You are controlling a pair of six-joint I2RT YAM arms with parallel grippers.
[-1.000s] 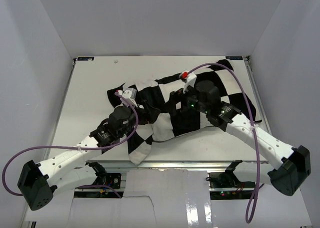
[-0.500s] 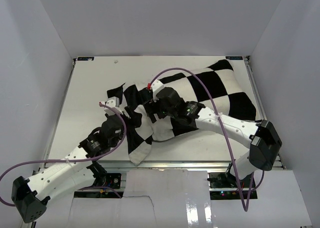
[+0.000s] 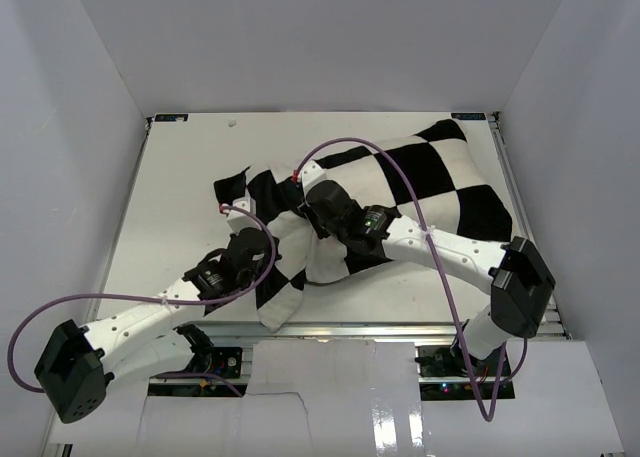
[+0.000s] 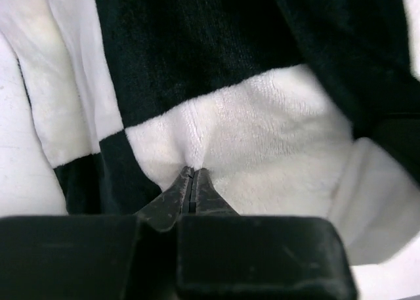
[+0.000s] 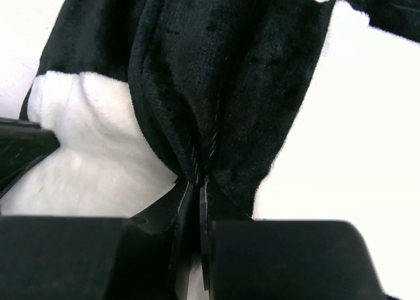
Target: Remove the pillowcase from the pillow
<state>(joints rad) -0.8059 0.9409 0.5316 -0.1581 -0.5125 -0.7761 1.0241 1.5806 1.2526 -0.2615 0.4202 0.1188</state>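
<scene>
On the left, the left pincer (image 4: 191, 172) is clenched on a small pleat of a white square of the pillowcase (image 3: 450, 167), near the crumpled, flatter end of the cover that trails toward the near edge of the surface (image 3: 180, 197). Just beside it toward the middle, the right pincer (image 5: 197, 178) is clamped on a fold of black plush, with the fabric bunched into creases that run into its closed tips. Further right, the plump bulk of the checkered cover lies across the right half of the surface. The pillow is presumably inside that part, though its plain white fabric cannot be told from the white squares here. The step in hand looks like taking a two-handed hold at the loose end, before any stripping begins. The next move probably calls for pulling the cover toward the left while something keeps the filling back. If either hold catches the pillow along with the cover, the whole bundle would likely just slide along.
</scene>
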